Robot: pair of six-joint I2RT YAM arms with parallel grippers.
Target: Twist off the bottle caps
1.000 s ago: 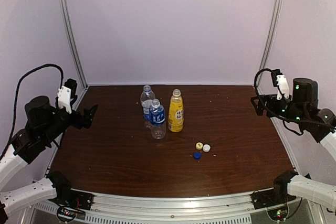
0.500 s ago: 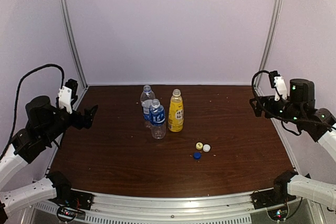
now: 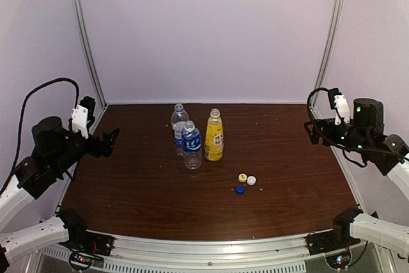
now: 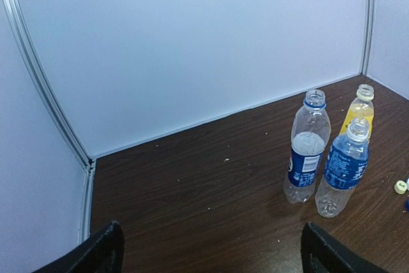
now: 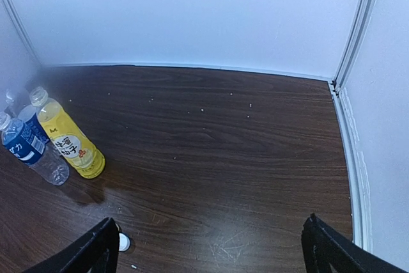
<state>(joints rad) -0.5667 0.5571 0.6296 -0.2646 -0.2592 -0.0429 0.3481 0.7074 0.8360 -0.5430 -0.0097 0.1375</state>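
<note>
Three open bottles stand upright mid-table: a taller clear one with a blue label (image 3: 179, 126), a short clear one with a blue label (image 3: 191, 146) and a yellow-orange one (image 3: 214, 136). None has a cap on its neck. The yellow cap (image 3: 243, 178), white cap (image 3: 252, 181) and blue cap (image 3: 239, 190) lie together on the table to the bottles' front right. My left gripper (image 3: 110, 140) is open and empty at the table's left edge. My right gripper (image 3: 313, 131) is open and empty at the right edge. The left wrist view shows the taller bottle (image 4: 307, 148), short bottle (image 4: 345, 167), yellow-orange bottle (image 4: 362, 103) and yellow cap (image 4: 401, 187). The right wrist view shows the yellow-orange bottle (image 5: 67, 140), short bottle (image 5: 30, 150) and white cap (image 5: 123, 242).
The dark wood table (image 3: 128, 183) is enclosed by white walls at the back and sides, with metal corner posts (image 3: 86, 43). A metal rail (image 3: 211, 247) runs along the near edge between the arm bases.
My right arm has barely moved. The left arm, bottles and caps have not moved.
</note>
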